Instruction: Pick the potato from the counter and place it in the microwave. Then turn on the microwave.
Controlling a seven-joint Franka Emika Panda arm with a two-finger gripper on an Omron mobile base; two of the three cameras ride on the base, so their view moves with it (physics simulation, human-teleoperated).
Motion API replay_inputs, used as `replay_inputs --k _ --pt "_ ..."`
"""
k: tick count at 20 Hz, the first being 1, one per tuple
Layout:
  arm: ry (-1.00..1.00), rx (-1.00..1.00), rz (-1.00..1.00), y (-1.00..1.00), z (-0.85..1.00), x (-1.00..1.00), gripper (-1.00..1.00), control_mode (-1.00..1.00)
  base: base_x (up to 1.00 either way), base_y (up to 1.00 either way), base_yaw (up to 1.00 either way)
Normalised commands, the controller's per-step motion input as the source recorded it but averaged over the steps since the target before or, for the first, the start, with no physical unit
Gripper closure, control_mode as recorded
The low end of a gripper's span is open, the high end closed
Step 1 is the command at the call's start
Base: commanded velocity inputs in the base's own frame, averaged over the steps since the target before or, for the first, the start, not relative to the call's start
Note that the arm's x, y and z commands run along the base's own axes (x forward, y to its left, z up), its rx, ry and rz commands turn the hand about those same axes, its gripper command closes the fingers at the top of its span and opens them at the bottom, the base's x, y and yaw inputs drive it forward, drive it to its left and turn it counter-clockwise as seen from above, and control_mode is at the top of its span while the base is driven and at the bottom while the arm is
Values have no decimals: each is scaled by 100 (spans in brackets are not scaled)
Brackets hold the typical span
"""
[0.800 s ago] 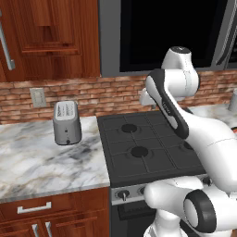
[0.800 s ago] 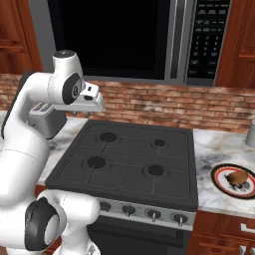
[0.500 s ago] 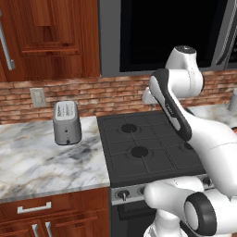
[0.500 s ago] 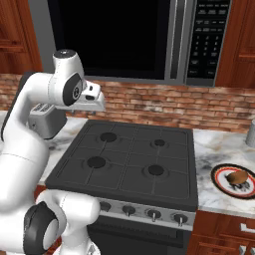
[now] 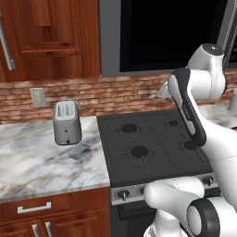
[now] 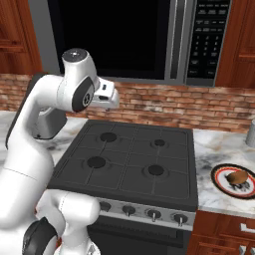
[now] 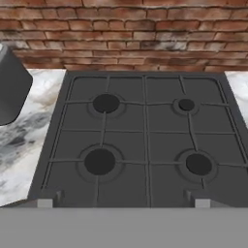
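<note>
1. Since the earlier frames the arm's upper joints have swung a little toward the right side of the kitchen; the stove, toaster and plate lie as they did.
2. The gripper (image 7: 121,201) hangs above the front edge of the black gas stovetop (image 6: 130,160), looking down over it; its two fingertips (image 7: 46,202) stand far apart with nothing between them, so the hand is wide open and empty.
3. Beyond the fingertips lie four round burners, two larger near ones and two farther ones, the far right one smallest.
4. The potato (image 6: 237,177), brown and oval, rests on a round plate (image 6: 220,171) with a red rim on the marble counter (image 6: 214,147), to the right of the stovetop and well apart from the hand.
5. On the counter to the left of the stovetop stands a small silver toaster (image 5: 66,122), upright, near the brick wall (image 5: 120,96).
6. Above the stovetop, against the wall, hangs the microwave (image 6: 119,35), its black glass door shut, with a button panel (image 6: 209,35) at its right end.
7. Reddish-brown upper cabinets (image 5: 51,37) flank it.
</note>
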Motion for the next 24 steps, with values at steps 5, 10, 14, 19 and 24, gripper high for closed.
replay_inputs --k 5,10,14,19,24 --pt "-13 4 -10 -70 28 0 -100 -100 0 0 0" --pt "-12 4 -16 -68 37 0 -100 -100 0 0 0" --pt "-7 4 -17 -64 41 0 -100 -100 0 0 0" --pt "-5 6 -14 -68 34 0 -100 -100 0 0 0" --pt "-5 6 -10 -68 32 1 -100 -100 0 0 0"
